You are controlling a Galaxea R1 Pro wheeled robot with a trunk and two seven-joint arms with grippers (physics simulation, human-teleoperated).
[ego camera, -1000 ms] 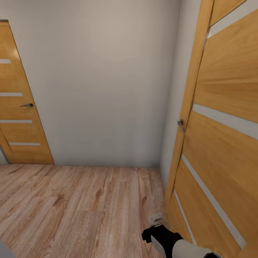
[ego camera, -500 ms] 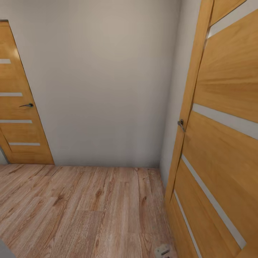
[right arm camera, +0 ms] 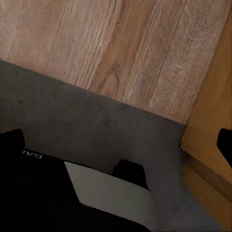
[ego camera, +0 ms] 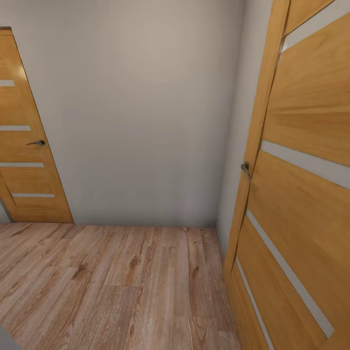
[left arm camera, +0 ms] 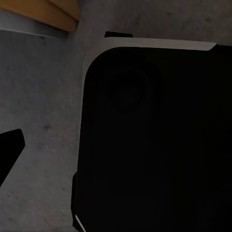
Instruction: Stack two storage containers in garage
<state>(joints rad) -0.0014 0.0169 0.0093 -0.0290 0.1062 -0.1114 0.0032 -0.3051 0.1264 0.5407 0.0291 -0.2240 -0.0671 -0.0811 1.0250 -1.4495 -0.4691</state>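
The head view looks into a corner of a room with light wood-plank flooring [ego camera: 121,287]. A plain white wall [ego camera: 141,112] closes the far side. At the far left there is a closed wooden door [ego camera: 24,160] with pale horizontal strips and a dark lever handle [ego camera: 37,143]. Near on the right an open door [ego camera: 301,184] of the same orange wood stands at an angle, with a metal handle [ego camera: 246,168] on its edge.

The left wrist view looks down on a dark grey, mottled floor [left arm camera: 43,106]. A big black body with a pale rim, a part of the robot [left arm camera: 154,140], covers much of the picture. A bit of orange wood [left arm camera: 55,12] lies at one corner. A black tip [left arm camera: 9,145] shows at the edge; I cannot tell how the left pincer stands.

The right wrist view shows the line where the wood planks [right arm camera: 111,48] meet the grey floor [right arm camera: 96,130], beside an orange door panel [right arm camera: 212,125]. A black and white robot part [right arm camera: 72,193] is under it. Dark tips [right arm camera: 225,141] show at both edges; the state of the right pincer I cannot tell. No view lets me say where the storage containers are.
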